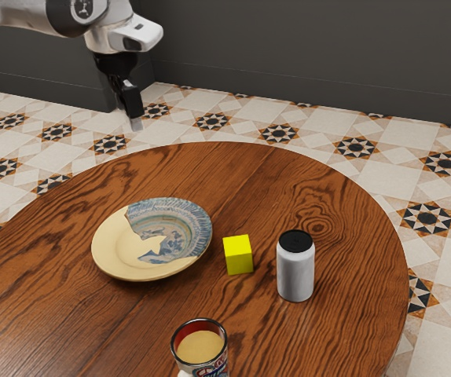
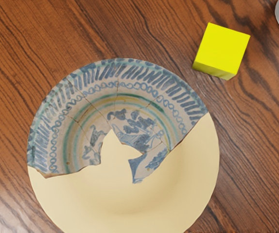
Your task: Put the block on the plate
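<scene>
Yellow cube block (image 1: 238, 255) on the round wooden table (image 1: 320, 338), between the patched ceramic plate (image 1: 117, 250) and the silver can (image 1: 295, 275).
Nearest, at the exterior view's lower edge, stands an open-topped tin can (image 1: 199, 344), red inside its rim, with tan contents and a printed label whose lettering is too small and cut off to read. Farther back, toward the exterior view's right, the silver can stands upright under its black top. The cube sits just left of it, beside the plate's rim but apart from it. The plate joins a blue-patterned, cracked section to plain cream. Farthest, at the exterior view's upper left, the black gripper (image 1: 135, 123) hangs above table height; I cannot tell whether it is open or closed.
</scene>
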Tool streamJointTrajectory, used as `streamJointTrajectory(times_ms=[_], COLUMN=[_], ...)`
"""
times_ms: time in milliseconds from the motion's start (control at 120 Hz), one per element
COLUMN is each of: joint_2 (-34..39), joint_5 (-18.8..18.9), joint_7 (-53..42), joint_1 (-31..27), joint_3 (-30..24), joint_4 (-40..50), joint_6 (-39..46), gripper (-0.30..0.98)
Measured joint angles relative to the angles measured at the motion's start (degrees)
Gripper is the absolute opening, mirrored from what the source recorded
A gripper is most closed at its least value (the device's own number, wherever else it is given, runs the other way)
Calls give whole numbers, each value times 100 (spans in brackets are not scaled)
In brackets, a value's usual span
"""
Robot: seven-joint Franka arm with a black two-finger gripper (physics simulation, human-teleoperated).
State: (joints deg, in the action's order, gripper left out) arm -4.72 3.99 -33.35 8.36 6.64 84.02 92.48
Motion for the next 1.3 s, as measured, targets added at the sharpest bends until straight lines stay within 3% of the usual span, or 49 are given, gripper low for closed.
streamJointTrajectory(times_ms=[150,558,1300], joint_2=[-248,-1254,-1860], joint_5=[-74,-173,-651], joint_7=[-351,-802,-1033], joint_1=[50,993,1056], joint_3=[-6,-4,-153], joint_4=[-6,-137,1298], joint_6=[-22,422,2561], gripper=[69,69,69])
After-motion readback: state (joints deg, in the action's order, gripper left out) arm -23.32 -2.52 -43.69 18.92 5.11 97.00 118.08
